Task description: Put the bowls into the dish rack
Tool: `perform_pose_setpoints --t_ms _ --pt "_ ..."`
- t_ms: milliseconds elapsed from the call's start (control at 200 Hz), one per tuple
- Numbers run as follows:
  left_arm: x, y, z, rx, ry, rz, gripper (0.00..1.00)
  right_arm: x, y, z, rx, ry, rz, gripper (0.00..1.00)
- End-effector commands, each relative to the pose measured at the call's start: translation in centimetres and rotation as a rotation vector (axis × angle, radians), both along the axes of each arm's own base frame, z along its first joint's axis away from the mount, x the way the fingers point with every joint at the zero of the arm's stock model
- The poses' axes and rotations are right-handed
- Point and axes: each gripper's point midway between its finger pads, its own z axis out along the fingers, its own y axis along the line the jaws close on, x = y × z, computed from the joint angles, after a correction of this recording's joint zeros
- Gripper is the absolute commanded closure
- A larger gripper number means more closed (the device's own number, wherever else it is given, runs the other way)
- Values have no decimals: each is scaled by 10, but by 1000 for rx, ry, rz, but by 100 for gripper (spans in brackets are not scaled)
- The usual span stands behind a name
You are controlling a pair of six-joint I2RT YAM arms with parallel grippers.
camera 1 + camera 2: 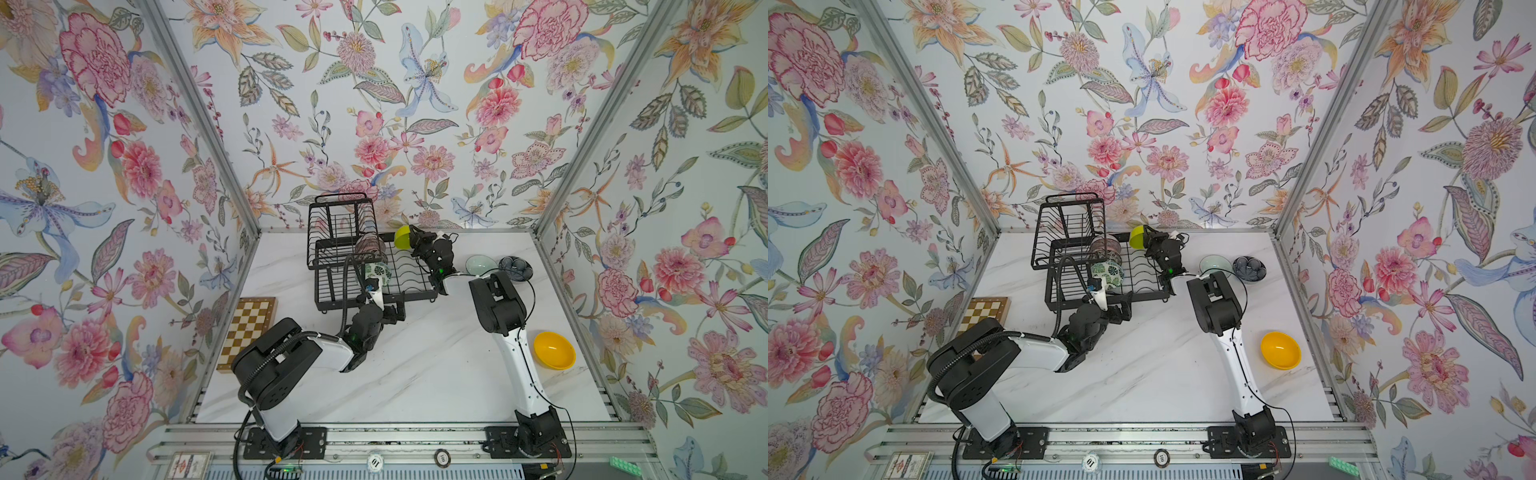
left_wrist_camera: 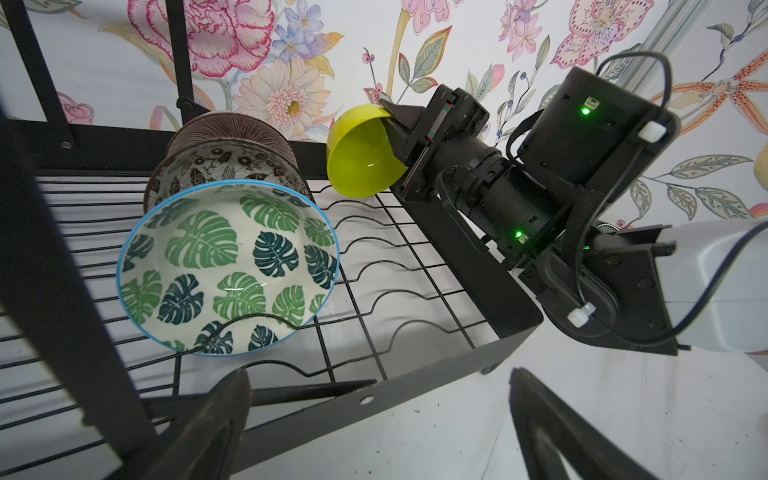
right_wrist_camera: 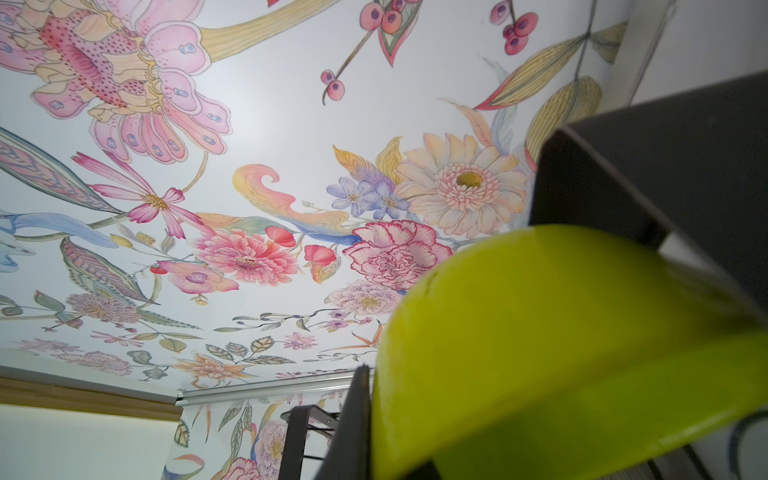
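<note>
Black wire dish rack [image 2: 415,378] holding pink ribbed [image 2: 232,124], black-and-white patterned [image 2: 224,162] and green-leaf print bowls [image 2: 224,266] ahead of the gaping, empty left pincer [image 2: 376,380]; lime green bowl [image 2: 361,158] clamped in right pincer [image 1: 409,239] at the tray's far edge; celadon [image 1: 480,264], dark blue [image 1: 515,268], orange-yellow bowls [image 1: 554,350] waiting behind it on the surface [image 1: 415,374].

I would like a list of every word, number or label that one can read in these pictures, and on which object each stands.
"10": on the white round token on the front rail, in both top views.
"100": on the dark round token beside it.
Printed card at the front left: too small to read.
The lime green bowl and the dish rack carry no text.
</note>
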Motion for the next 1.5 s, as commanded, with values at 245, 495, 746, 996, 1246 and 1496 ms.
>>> perform_pose_setpoints --t_ms 245,495,746,996,1246,1496 --pt "-1 12 -1 -1 3 37 1 3 11 -25 -53 69 -26 100" --pt "0 14 -1 4 2 44 1 3 18 -29 -71 108 -40 100" --pt "-1 14 0 -1 3 42 1 -2 16 -40 -103 195 -42 100" --pt "-1 13 3 -5 1 39 1 -6 11 -49 -126 266 -49 100" --pt "-1 14 2 -2 5 42 1 -6 12 -55 -139 319 -44 97" --pt "-1 15 4 -6 6 46 1 -8 13 -59 -158 363 -36 90"
